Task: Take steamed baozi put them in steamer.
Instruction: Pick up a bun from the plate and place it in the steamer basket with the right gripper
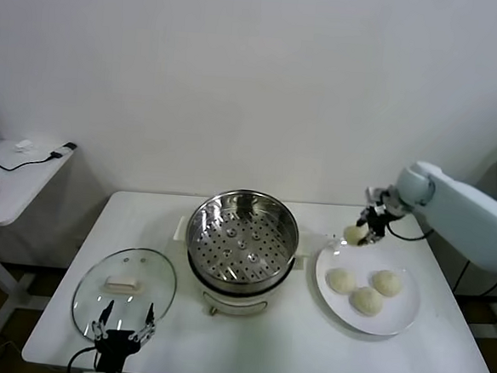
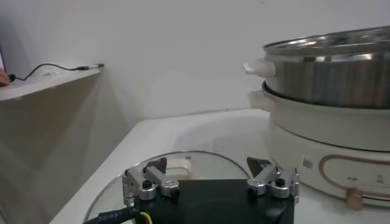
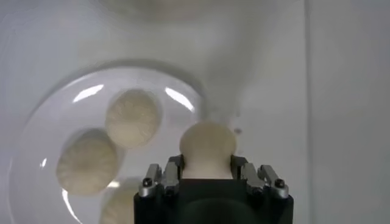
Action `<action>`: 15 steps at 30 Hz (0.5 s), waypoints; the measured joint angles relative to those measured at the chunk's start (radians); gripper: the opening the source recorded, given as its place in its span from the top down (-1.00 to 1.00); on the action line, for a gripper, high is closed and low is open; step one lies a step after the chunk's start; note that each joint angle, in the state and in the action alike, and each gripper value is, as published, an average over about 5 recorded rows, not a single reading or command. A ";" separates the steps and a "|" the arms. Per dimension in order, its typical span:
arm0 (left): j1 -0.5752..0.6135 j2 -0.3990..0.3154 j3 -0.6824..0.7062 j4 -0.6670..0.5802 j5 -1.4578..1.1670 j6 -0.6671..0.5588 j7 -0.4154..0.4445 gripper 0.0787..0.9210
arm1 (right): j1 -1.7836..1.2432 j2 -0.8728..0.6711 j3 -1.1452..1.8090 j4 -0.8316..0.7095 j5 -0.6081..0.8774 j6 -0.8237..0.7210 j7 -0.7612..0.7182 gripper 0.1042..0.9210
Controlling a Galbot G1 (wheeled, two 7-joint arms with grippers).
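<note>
From my head camera the left arm is mostly cut off by the bottom edge at lower left; I see only the left gripper (image 1: pixel 124 325), fingers apart and holding nothing, poised over the near rim of the glass lid (image 1: pixel 124 290) that lies flat on the white table (image 1: pixel 263 345). In the left wrist view the steamer (image 2: pixel 332 91) runs off the right edge, so only its steel wall, cream base and two side handles show. At centre frame in the head view, the steamer (image 1: pixel 242 241) stands open, and I see nothing on its perforated tray (image 1: pixel 243 242). Right of it, three steamed baozi (image 1: pixel 366 290) lie close together on the white plate (image 1: pixel 397 321). The fourth baozi (image 1: pixel 355 234) is clamped between the fingers of the right gripper (image 1: pixel 367 230), above the plate's far left rim, clear of the steamer. In the right wrist view the gripper body hides the lower part of that bun (image 3: pixel 208 145), and one of the buns below is cut by the bottom edge
</note>
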 measured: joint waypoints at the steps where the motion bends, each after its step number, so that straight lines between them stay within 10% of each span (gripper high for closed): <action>1: 0.002 0.000 0.002 -0.001 0.001 0.000 0.000 -0.77 | 0.034 0.011 -0.017 0.025 0.014 0.011 -0.001 -0.07; 15: 0.024 0.007 0.015 -0.019 0.017 -0.004 -0.001 -0.77 | 0.216 0.247 -0.182 0.245 -0.018 0.283 0.068 -0.09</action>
